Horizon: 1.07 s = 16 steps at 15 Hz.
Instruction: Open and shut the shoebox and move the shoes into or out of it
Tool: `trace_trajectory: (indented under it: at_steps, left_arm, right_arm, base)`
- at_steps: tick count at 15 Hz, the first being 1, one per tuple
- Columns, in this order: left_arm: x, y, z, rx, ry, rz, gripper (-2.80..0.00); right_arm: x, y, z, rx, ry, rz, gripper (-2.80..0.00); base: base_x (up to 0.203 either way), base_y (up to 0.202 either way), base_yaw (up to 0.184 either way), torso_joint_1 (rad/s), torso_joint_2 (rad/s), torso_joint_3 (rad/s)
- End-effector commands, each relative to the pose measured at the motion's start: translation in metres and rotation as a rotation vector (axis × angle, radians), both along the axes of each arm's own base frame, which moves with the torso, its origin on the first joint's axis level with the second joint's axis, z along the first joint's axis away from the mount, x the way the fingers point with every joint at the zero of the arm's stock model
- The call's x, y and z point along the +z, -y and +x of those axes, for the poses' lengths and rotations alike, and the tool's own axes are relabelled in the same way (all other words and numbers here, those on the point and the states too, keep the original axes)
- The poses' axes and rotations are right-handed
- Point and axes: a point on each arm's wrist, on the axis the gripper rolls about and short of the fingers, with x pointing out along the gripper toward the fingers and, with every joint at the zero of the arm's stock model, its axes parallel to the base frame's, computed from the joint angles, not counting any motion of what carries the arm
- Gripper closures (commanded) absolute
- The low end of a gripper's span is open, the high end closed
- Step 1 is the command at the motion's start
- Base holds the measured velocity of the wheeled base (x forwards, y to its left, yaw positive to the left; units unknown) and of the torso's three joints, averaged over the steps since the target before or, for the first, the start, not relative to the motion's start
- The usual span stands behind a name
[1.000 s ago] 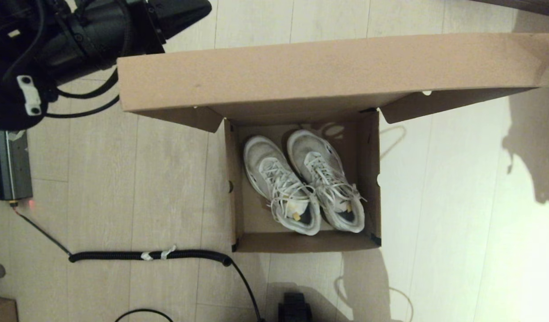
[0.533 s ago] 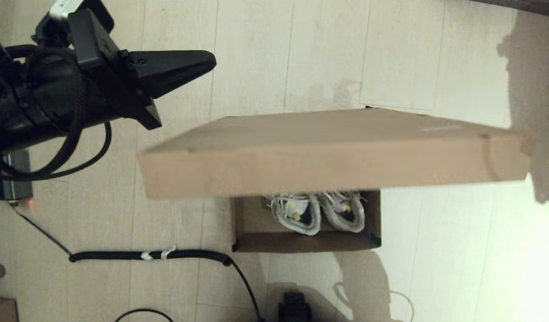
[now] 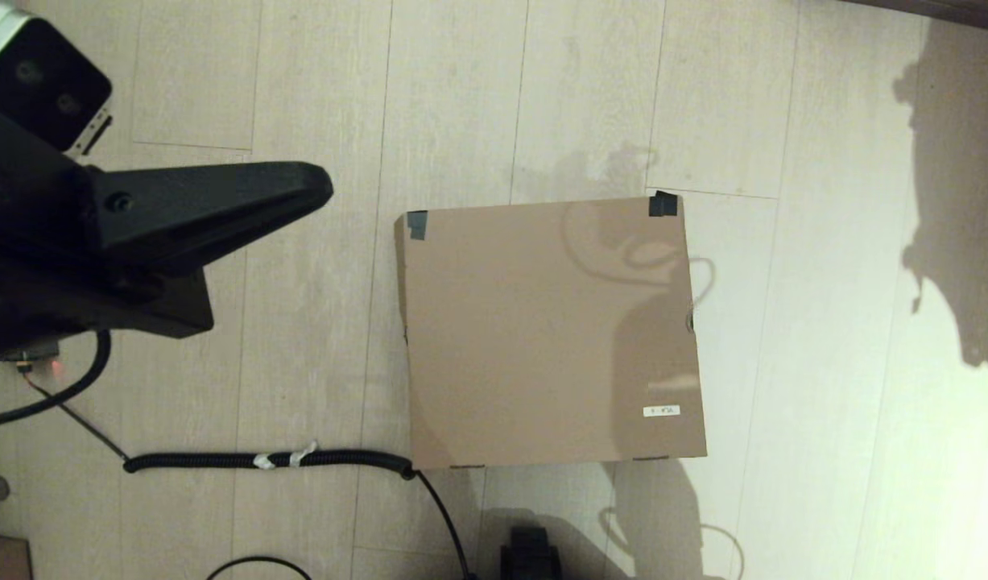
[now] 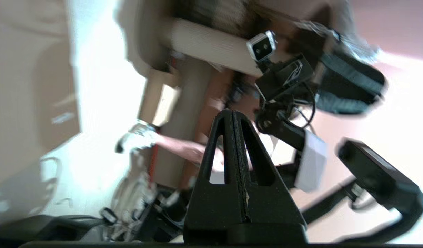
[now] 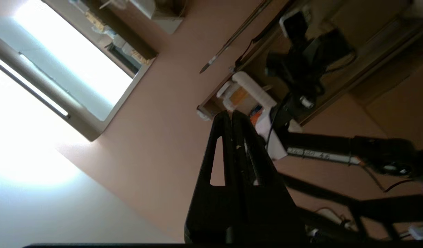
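The shoebox (image 3: 550,334) lies on the pale wood floor (image 3: 316,97) at the centre of the head view, its lid flat down, black tape on the two far corners and a small white label (image 3: 662,411) toward its lower right. The shoes cannot be seen. The left gripper (image 3: 320,187) reaches in from the upper left of the frame, jaws pressed together and holding nothing, the tip off to the left of the box and apart from it. A black coiled cable (image 3: 268,461) runs along the floor at lower left, touching the box's near left corner. In its own wrist view the right gripper (image 5: 231,117) also has its jaws together, empty.
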Motion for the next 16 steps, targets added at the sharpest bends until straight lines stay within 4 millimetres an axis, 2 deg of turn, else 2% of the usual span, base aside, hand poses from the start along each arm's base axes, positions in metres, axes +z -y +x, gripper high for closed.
trace_trajectory:
  at_steps: [1, 4, 6, 8, 10, 13, 16]
  left_arm:
    - [-0.002, -0.006, 0.003, 0.067, -0.017, -0.003, 0.0]
    - [-0.015, 0.001, 0.04, 0.275, -0.031, 0.034, 0.0]
    - [-0.04, 0.006, 0.055, 0.375, 0.072, 0.184, 0.0]
    - [-0.085, 0.012, 0.066, 0.478, 0.129, 0.41, 0.0]
    - [-0.119, 0.019, 0.068, 0.567, 0.164, 0.619, 0.0]
    - [-0.131, 0.03, 0.061, 0.561, 0.151, 0.667, 0.0]
    - [-0.139, 0.032, 0.069, 0.629, 0.117, 0.712, 0.0]
  right_arm:
    - [-0.008, 0.003, 0.034, -0.028, -0.042, -0.016, 0.0]
    - [-0.044, 0.011, 0.106, -0.168, 0.066, -0.121, 0.0]
    - [-0.072, 0.015, 0.135, -0.255, 0.173, -0.207, 0.0]
    - [-0.101, 0.022, 0.148, -0.322, 0.231, -0.284, 0.0]
    - [-0.135, 0.024, 0.153, -0.378, 0.337, -0.395, 0.0]
    - [-0.186, 0.028, 0.163, -0.6, 0.473, -0.628, 0.0]
    - [-0.205, 0.018, 0.173, -0.945, 0.399, -0.856, 0.0]
  base:
    - [0.0, 0.0, 0.0, 0.0, 0.0, 0.0]
    - [0.0, 0.0, 0.0, 0.0, 0.0, 0.0]
    - [0.0, 0.0, 0.0, 0.0, 0.0, 0.0]
    - [0.0, 0.0, 0.0, 0.0, 0.0, 0.0]
    - [0.0, 0.0, 0.0, 0.0, 0.0, 0.0]
    - [0.0, 0.0, 0.0, 0.0, 0.0, 0.0]
    - [0.0, 0.0, 0.0, 0.0, 0.0, 0.0]
